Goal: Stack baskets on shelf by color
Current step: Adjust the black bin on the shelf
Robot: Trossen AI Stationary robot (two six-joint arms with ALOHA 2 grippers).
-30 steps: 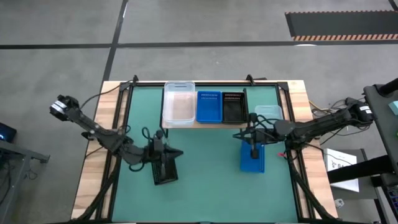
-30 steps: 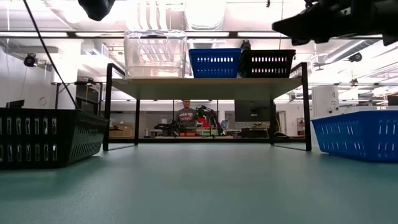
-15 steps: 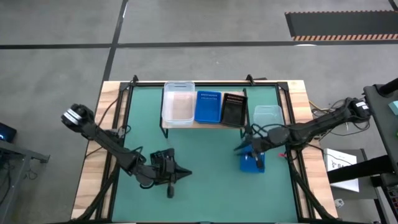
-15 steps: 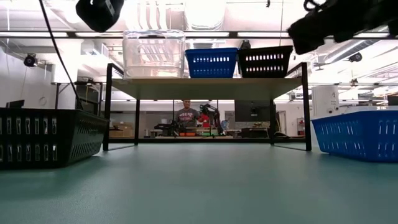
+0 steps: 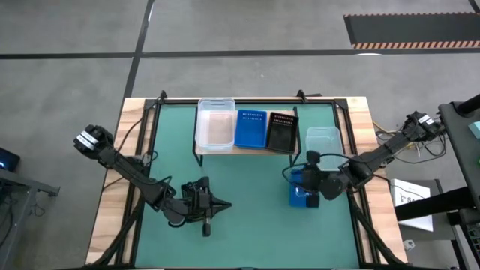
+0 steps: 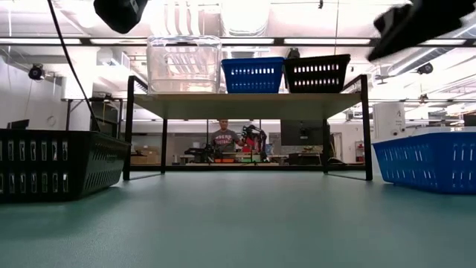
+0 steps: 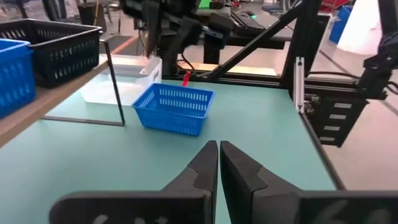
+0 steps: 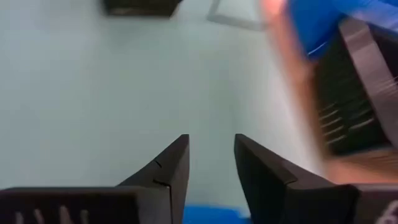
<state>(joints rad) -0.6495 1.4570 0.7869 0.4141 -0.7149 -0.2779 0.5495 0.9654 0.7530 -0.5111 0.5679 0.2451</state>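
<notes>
Up on the shelf (image 5: pixel 244 149) stand three baskets in a row: a clear tub (image 5: pixel 214 125), a blue basket (image 5: pixel 250 129) touching it, and a black basket (image 5: pixel 282 131) turned slightly askew at the end nearest the right arm. All three look empty from above. On the green counter (image 5: pixel 255 217) below, a second blue basket (image 5: pixel 303 191) sits under the right arm, with another clear tub (image 5: pixel 323 137) just beside the shelf's end. A second black basket (image 6: pixel 59 163) rests on the counter on the left arm's side, mostly hidden beneath that arm from above.

The left pincer (image 7: pixel 219 163) hovers above the counter with its fingers pressed together, gripping nothing. The right pincer (image 8: pixel 210 163) is over the blue basket on the counter, fingers a narrow gap apart and empty.

A person (image 6: pixel 221 139) sits in the room behind.
</notes>
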